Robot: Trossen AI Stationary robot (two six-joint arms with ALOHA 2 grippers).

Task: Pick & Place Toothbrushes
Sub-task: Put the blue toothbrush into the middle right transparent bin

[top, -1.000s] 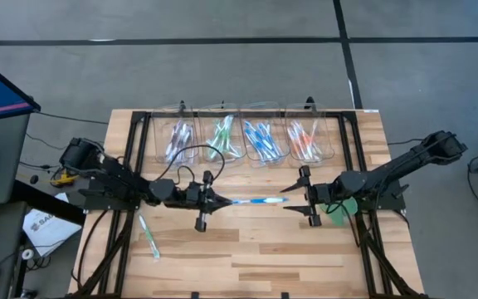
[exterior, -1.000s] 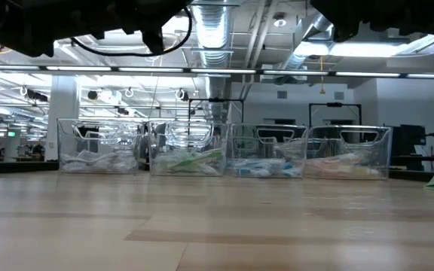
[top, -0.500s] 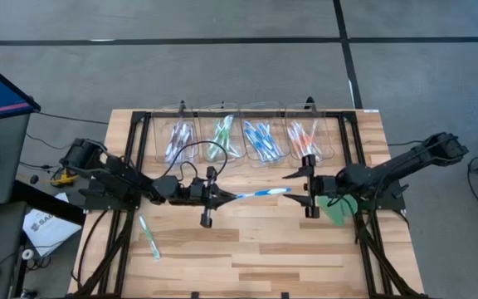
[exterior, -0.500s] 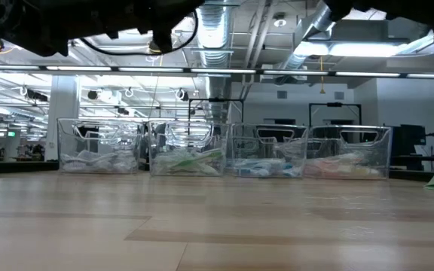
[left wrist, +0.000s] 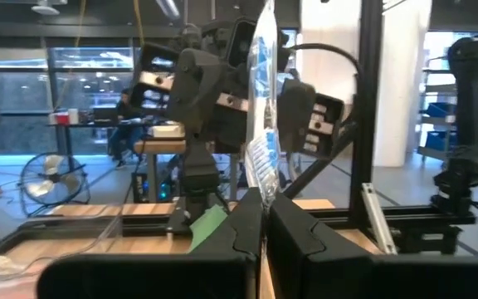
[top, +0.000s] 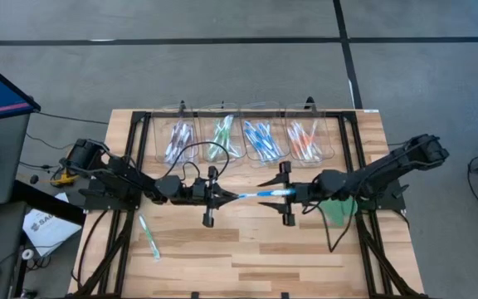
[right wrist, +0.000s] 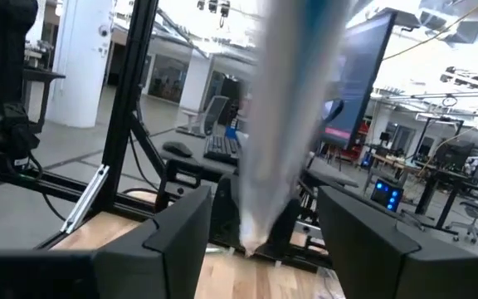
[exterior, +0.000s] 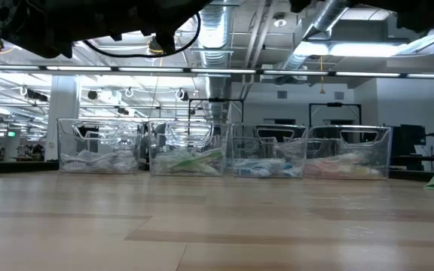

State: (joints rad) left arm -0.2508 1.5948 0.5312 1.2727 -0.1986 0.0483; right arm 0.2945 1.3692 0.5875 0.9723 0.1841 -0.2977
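My left gripper [top: 220,197] is shut on a blue and white toothbrush [top: 247,196] held above the table's middle; the brush reaches toward the table's right. My right gripper [top: 274,193] is open, and its two fingers stand on either side of the brush's free end [right wrist: 293,116] without touching it. In the left wrist view the brush [left wrist: 264,124] runs away from my shut fingers [left wrist: 264,218] toward the right arm. A green and white toothbrush [top: 148,236] lies flat on the table at the near left. My left gripper pinches the blue toothbrush's near end [left wrist: 262,193] between its two fingers. The fingers come level from the table's left and lie along the brush. The brush sticks out about level toward the right, lifted clear of the table.
Several clear bins stand in a row at the far edge, holding purple [top: 178,141], green [top: 221,137], blue [top: 260,139] and orange [top: 305,143] toothbrushes; they also show in the low view [exterior: 224,154]. A rumpled green cloth [top: 338,211] lies under the right arm.
My right gripper has gone toward the table's left, staying open, until its fingers stand around the blue brush's free end. My left gripper has shifted slightly toward the right, still shut on the brush, which stays clear of the table.
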